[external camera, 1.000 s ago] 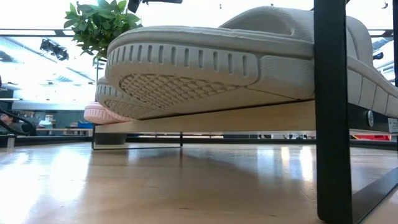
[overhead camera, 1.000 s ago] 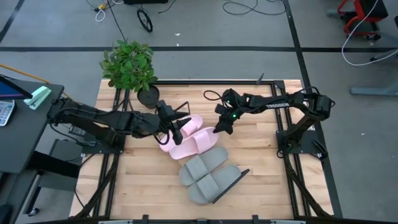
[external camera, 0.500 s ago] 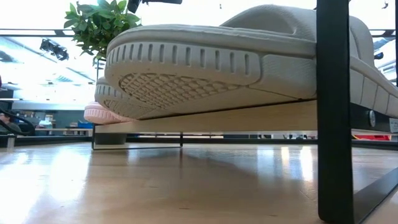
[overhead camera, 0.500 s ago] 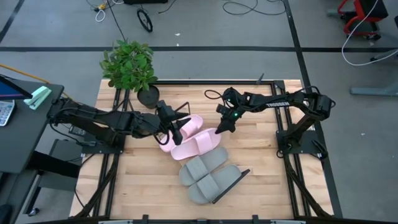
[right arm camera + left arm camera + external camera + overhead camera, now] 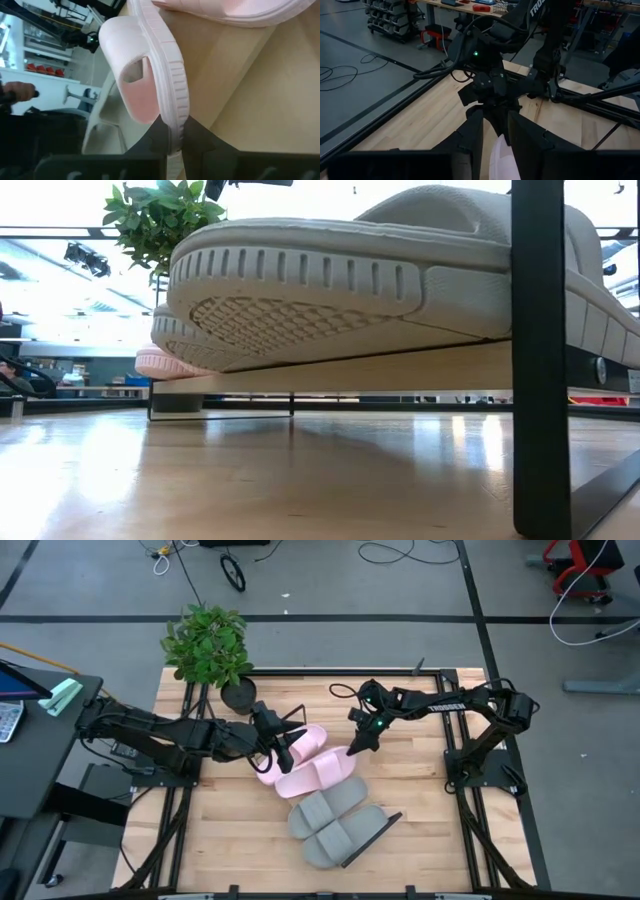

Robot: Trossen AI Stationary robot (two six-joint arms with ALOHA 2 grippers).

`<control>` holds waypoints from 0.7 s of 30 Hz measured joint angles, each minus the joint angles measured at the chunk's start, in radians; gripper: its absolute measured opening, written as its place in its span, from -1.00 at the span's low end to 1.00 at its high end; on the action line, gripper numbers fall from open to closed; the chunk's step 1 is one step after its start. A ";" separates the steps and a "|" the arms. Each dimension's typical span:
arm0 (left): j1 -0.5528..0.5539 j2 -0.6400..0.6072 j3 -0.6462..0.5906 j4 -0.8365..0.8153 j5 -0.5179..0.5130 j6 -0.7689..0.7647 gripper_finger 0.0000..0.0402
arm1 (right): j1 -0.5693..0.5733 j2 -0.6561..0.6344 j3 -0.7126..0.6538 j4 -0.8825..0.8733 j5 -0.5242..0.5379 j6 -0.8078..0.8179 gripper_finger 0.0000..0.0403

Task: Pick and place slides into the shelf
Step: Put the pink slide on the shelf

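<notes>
Two pale pink slides (image 5: 305, 760) lie side by side on the far half of the shelf. Two grey slides (image 5: 332, 820) rest sole-down on its near half, filling the low view (image 5: 350, 280) on the light-wood board (image 5: 400, 368). The shelf's dark wire frame (image 5: 372, 835) marks its near end. My left gripper (image 5: 278, 752) sits at the pink slides' left end, part open above them. My right gripper (image 5: 354, 745) is shut on the nearer pink slide's right end. My left gripper comes level from the table's left, a pale rim of a pink slide showing between its two fingers (image 5: 470, 135). Which part of the slide that rim is cannot be told. My right gripper pinches the ribbed sole rim (image 5: 174, 127) at the end of the nearer pink slide, one finger (image 5: 156, 135) on each side. It slants in from the table's far right, and the slide is sole-down.
A potted plant (image 5: 205, 645) stands at the table's far left corner, close behind my left arm. Bare tabletop (image 5: 430, 830) lies to the right of the shelf and along the near edge. A second pink slide (image 5: 225, 12) lies just beyond the held one.
In the low view the shelf's near wire post and the grey slide on it have crept slightly to the right. My right gripper has kept its hold on a pink slide.
</notes>
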 joint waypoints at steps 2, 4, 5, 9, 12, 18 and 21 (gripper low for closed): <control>0.000 0.000 0.000 0.000 0.000 0.000 -0.53 | -0.001 0.000 0.000 0.000 -0.016 0.014 -0.85; 0.000 0.000 0.000 0.000 0.000 0.002 -0.55 | -0.008 0.000 0.000 -0.001 -0.028 0.017 -0.85; 0.000 0.000 0.000 0.000 0.000 0.007 -0.56 | -0.012 0.000 0.000 -0.001 -0.038 0.022 -0.85; 0.000 0.000 0.000 0.000 0.000 0.009 -0.58 | -0.030 0.000 0.000 -0.004 -0.053 0.043 -0.85; 0.001 0.000 0.000 0.000 0.000 0.009 -0.59 | -0.046 0.000 0.000 -0.003 -0.074 0.068 -0.85; 0.001 0.000 0.000 0.000 0.000 0.009 -0.57 | -0.063 0.000 0.000 -0.002 -0.138 0.144 -0.85; 0.001 0.000 0.000 0.000 0.000 0.021 -0.59 | -0.063 0.009 0.000 0.001 -0.141 0.169 -0.85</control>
